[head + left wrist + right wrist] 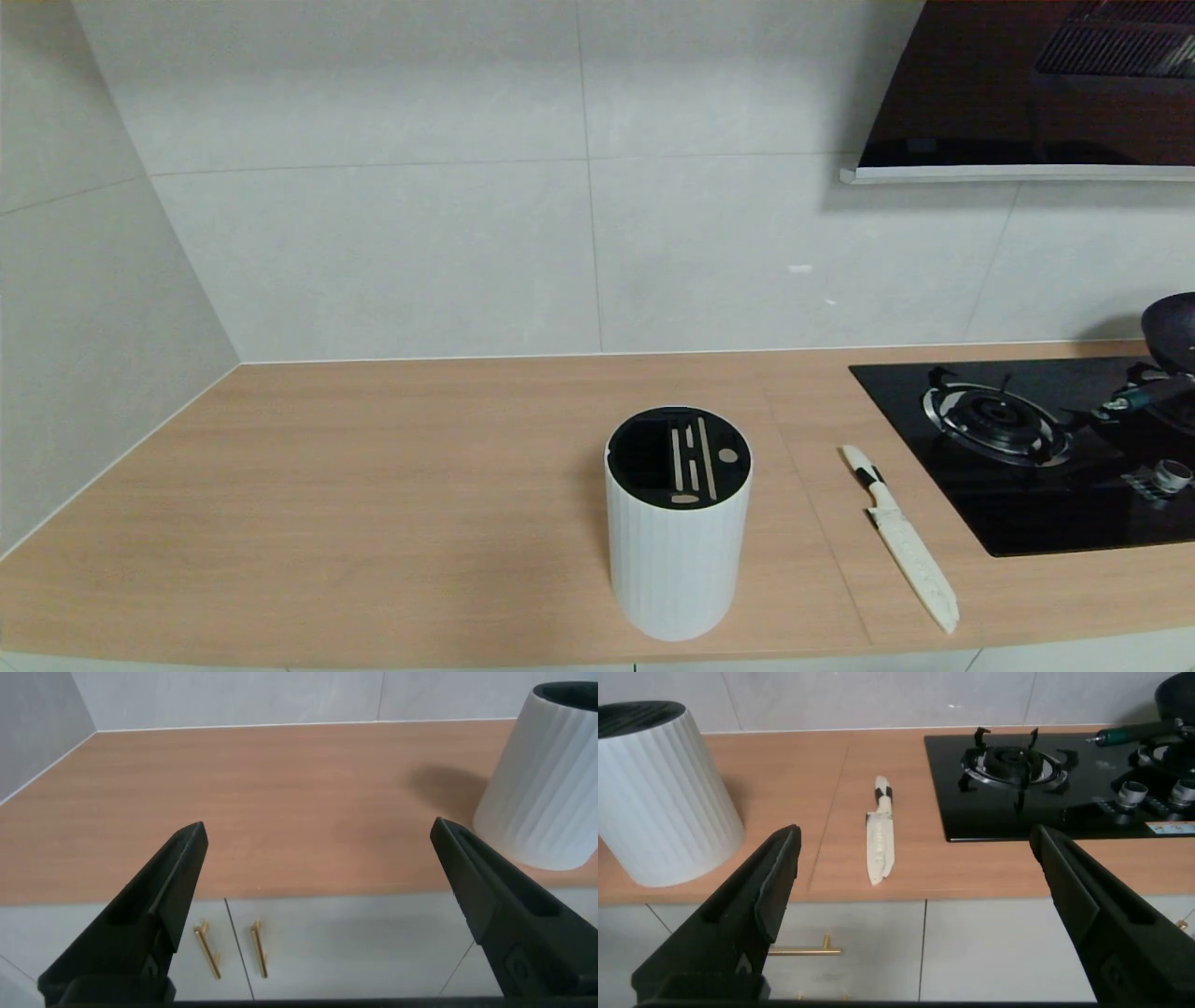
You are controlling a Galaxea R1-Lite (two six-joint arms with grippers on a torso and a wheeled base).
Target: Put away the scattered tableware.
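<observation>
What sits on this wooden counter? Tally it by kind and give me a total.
white knife block: 1
white knife: 1
black gas hob: 1
dark pan, on the hob's far side: 1
Total: 4

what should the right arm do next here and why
Probably bring the right gripper forward and down over the knife, at its handle. Its jaws are open, and the knife lies flat on the counter between the knife holder and the stove, not yet in a slot.
</observation>
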